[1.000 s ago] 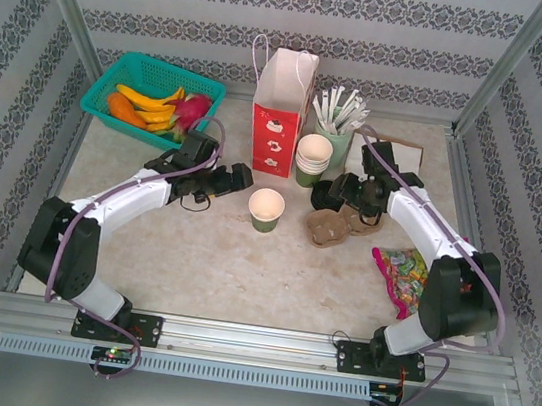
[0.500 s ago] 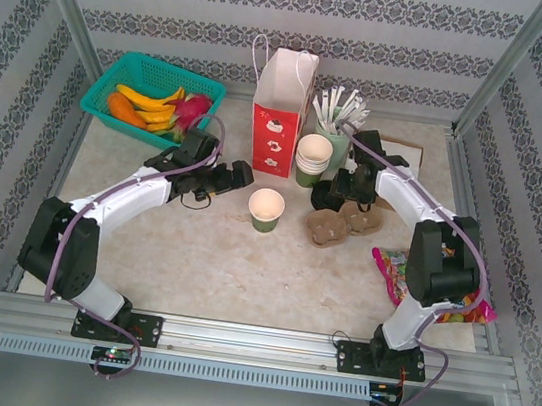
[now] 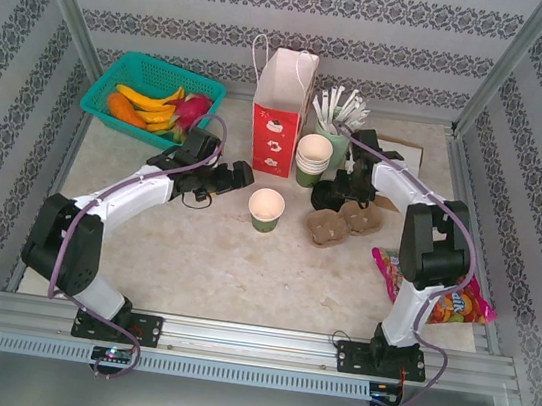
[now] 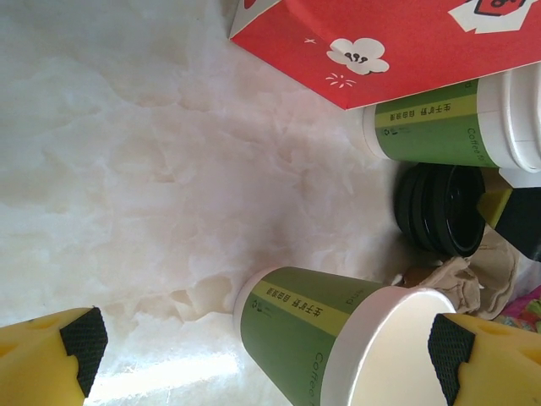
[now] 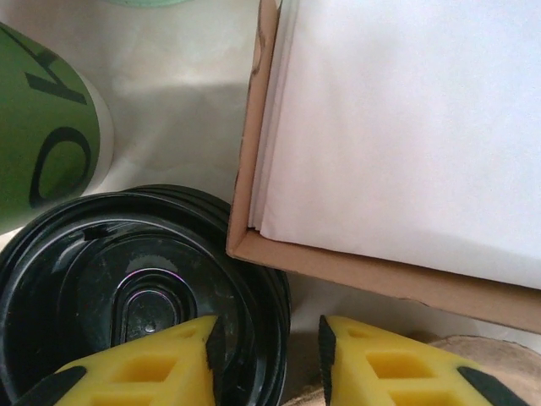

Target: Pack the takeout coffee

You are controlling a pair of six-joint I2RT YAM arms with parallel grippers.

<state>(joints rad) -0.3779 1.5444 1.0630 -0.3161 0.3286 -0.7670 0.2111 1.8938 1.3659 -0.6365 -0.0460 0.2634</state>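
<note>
Left wrist: green cup (image 4: 296, 330) w/ "Coffee" print on side.

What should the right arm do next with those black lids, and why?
Likely close the right gripper on the top black lid: its jaws straddle that lid's rim with a gap showing, and the open paper cup has no lid.

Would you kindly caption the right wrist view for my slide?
Right tool straddles the rim of black lids beside a green cup and cardboard box.
</note>
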